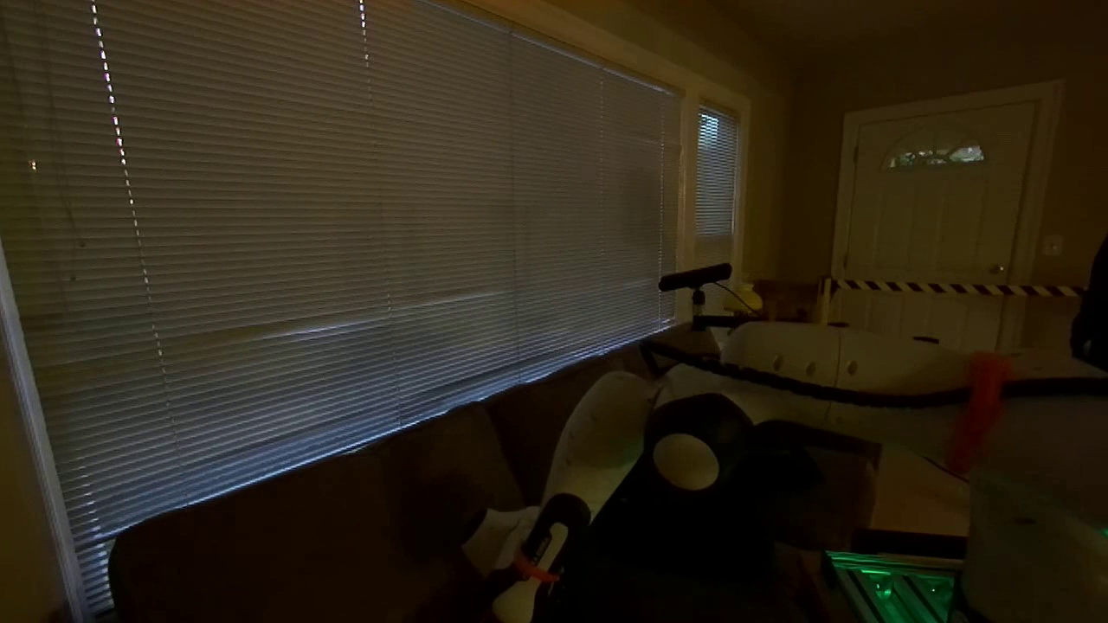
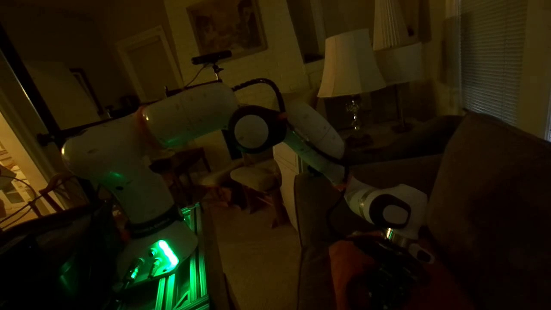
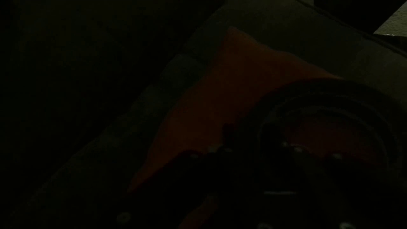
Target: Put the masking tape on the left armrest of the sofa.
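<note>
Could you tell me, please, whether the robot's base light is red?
No, in an exterior view the base light glows bright green.

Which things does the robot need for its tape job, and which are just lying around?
For the job:
gripper
tape roll, it seems: the dim dark ring in the wrist view
sofa
left armrest, where the tape should go

Just there:
orange cloth
lamp
painting
window blinds
striped band
door
</note>
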Motion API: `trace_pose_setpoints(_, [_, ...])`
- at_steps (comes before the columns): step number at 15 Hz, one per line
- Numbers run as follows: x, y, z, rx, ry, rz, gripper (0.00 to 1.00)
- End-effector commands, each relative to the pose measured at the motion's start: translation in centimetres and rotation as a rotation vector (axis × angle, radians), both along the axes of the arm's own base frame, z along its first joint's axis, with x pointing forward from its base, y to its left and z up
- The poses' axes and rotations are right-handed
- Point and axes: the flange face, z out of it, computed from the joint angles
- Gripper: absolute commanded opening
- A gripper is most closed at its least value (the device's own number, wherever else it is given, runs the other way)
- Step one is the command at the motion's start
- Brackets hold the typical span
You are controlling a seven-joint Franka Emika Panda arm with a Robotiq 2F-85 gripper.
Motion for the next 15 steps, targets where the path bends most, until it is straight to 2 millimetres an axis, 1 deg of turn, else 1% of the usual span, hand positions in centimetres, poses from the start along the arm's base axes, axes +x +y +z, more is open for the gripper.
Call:
trace_pose_setpoints(1, [0.5,-0.1,-0.9,0.021,-0.004,-0.004,0.01])
trace_pose_setpoints(3, [0.4,-0.2,-0.4,0.004,-0.007,-0.026,0.05])
trace_pose_setpoints(6, [-0.4,-0.3,0.6,-0.022,0.014,-0.054,0.05])
trace_pose_setpoints(11, [-2.8,-0.3,3.5,-0.063,0.134,-0.119,0.05])
trace_pose_setpoints(15, [-4.8,0.4,5.7,-0.036,0.226,-0.117,0.05])
